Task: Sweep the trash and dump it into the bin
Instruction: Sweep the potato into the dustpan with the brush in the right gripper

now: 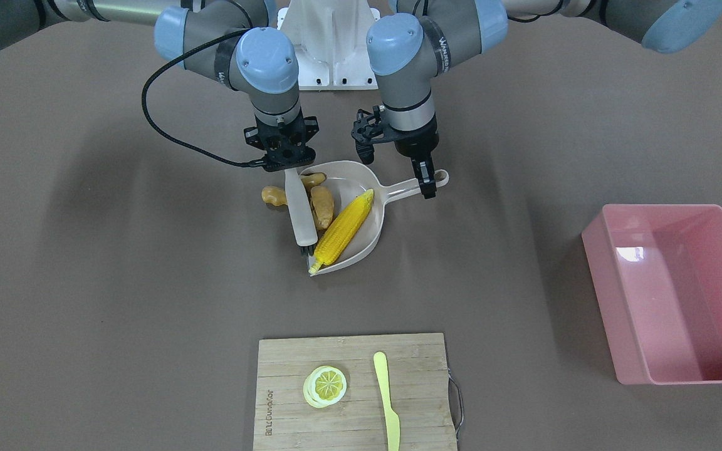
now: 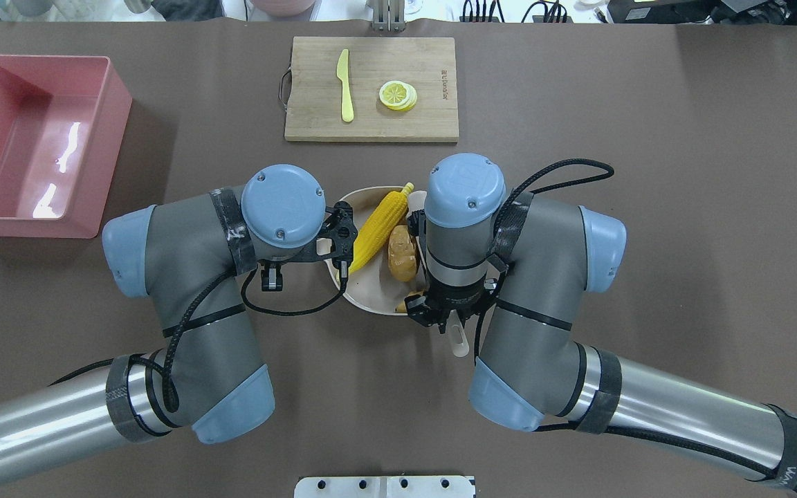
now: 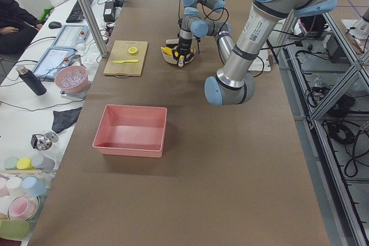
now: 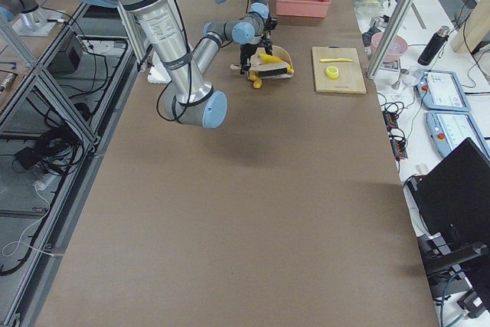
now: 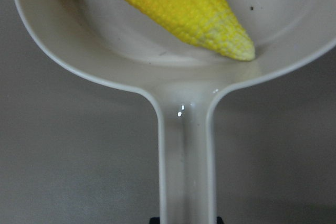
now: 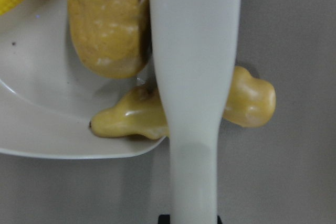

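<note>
Corn cob (image 1: 343, 227) in dustpan (image 1: 366, 242), left fingers (image 1: 427, 186) clamped on dustpan, right fingers (image 1: 273, 163) clamped on brush (image 1: 300, 213), both wrists pointing down

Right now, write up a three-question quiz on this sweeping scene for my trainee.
1. True or false: the corn cob lies inside the dustpan.
2. The left claw is closed on: A) the knife, B) the dustpan's handle, C) the lemon slice.
3. Which piece of trash lies across the dustpan's rim, under the brush held by the right claw?

Key: 1 true; 2 B; 3 the ginger root.
</note>
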`<action>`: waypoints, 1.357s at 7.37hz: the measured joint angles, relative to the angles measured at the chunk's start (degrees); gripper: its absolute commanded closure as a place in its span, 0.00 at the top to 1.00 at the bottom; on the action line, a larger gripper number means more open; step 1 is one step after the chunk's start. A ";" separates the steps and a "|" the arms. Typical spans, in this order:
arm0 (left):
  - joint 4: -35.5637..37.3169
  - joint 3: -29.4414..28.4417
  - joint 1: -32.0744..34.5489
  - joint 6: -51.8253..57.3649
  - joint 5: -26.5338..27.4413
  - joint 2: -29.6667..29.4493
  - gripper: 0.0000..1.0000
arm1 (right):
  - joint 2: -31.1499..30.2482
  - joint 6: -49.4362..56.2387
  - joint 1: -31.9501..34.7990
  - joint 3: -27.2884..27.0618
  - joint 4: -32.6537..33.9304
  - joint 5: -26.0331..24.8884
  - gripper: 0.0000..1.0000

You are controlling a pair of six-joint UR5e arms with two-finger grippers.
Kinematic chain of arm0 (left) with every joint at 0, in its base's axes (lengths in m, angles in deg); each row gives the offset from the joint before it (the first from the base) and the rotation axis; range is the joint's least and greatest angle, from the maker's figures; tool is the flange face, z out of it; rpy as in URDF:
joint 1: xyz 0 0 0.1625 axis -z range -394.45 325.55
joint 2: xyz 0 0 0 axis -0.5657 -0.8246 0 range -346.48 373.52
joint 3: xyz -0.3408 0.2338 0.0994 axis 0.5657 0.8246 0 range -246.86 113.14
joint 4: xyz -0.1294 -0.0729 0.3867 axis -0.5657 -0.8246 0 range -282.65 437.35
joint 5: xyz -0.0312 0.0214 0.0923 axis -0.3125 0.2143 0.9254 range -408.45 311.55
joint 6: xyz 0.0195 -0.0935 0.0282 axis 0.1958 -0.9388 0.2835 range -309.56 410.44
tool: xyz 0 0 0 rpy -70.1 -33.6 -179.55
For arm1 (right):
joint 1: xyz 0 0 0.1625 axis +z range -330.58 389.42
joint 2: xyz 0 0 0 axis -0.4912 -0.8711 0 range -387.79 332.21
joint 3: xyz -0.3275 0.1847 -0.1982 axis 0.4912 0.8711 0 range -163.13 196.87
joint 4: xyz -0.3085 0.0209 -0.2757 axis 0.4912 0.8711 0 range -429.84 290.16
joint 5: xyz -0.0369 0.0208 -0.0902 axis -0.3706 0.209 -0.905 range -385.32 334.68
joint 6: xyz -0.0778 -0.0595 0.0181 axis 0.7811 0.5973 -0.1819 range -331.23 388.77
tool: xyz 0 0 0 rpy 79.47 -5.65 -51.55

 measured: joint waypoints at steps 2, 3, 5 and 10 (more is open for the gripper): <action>-0.02 0.00 0.00 -0.01 -0.02 0.08 0.00 | 0.01 -0.18 1.86 -0.23 0.18 1.54 0.00; -0.06 0.00 -0.06 -0.01 -0.05 0.11 0.00 | -0.05 -1.32 2.28 -0.54 0.25 1.99 0.00; -0.11 0.00 -0.40 -0.01 -0.05 0.10 0.00 | 1.03 -5.31 1.59 -0.62 0.14 2.18 0.00; -0.34 -0.14 -1.18 -0.08 -0.09 0.39 0.00 | -0.14 -11.16 2.72 -1.56 -4.25 6.94 0.00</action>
